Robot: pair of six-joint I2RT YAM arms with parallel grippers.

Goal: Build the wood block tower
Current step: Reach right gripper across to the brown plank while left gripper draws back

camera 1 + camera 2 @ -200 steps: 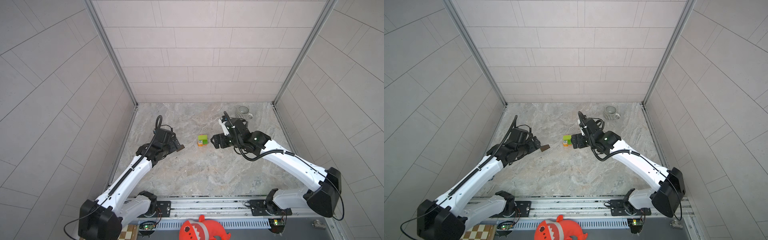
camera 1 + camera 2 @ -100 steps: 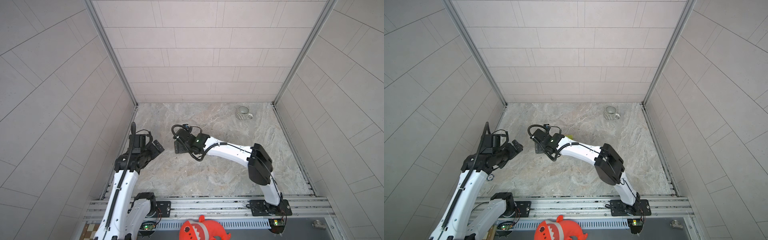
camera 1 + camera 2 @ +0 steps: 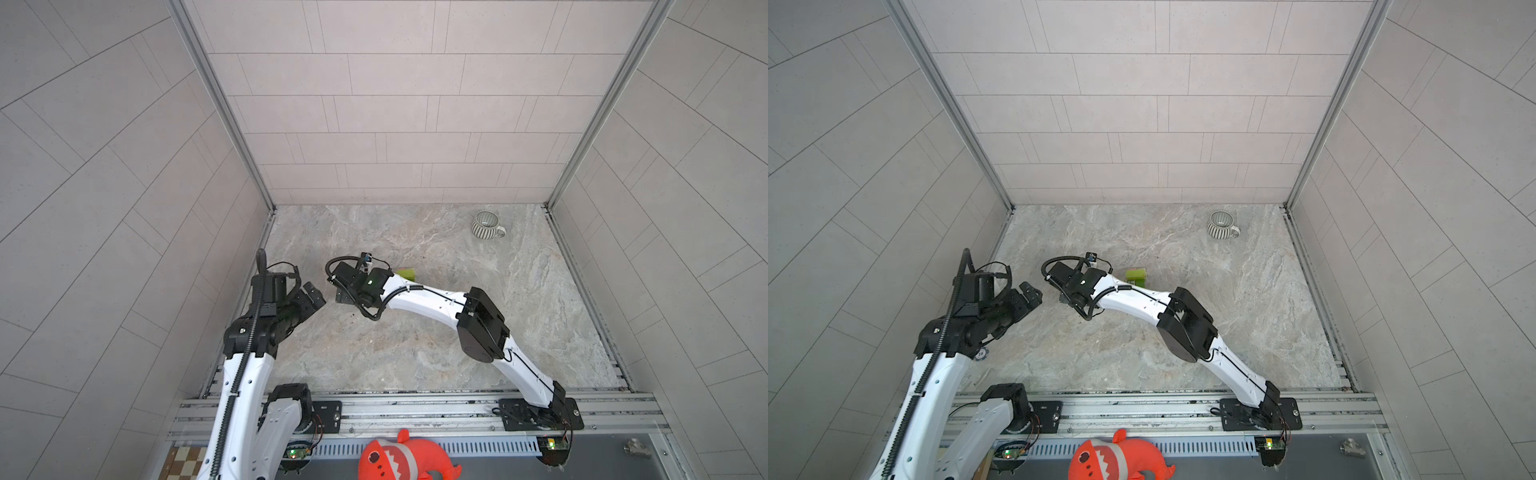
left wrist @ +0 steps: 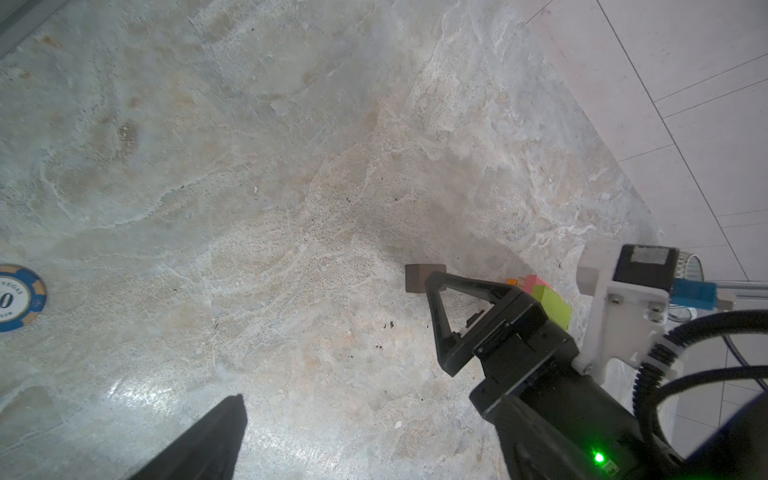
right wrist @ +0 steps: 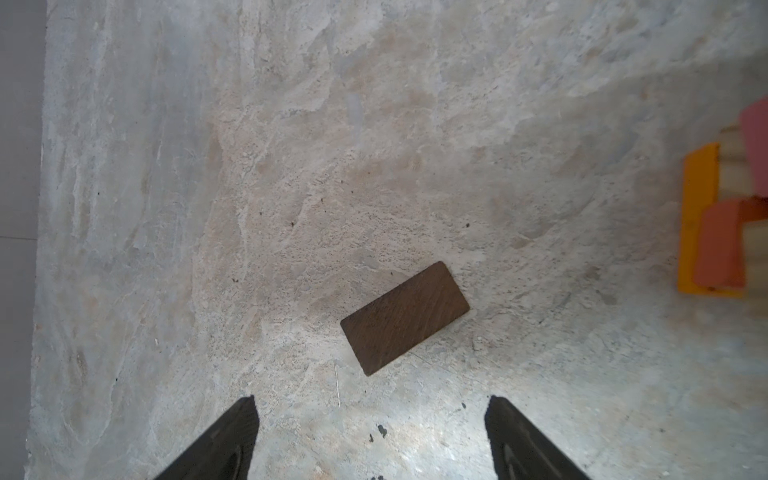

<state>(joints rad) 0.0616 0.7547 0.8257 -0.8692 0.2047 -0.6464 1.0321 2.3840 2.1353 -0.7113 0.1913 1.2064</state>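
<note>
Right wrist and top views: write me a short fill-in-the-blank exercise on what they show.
The flat block ahead of the right end effector is dark ____. That end effector's jaws stand ____, with nothing between them. The topmost stacked block is ____. The mug sits in the far ____ corner.
Missing: brown; open; green; right.

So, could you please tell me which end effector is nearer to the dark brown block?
Right. The right end effector hovers right at the dark brown block, jaws open; the left end effector sits off to its side, clearly apart.
</note>
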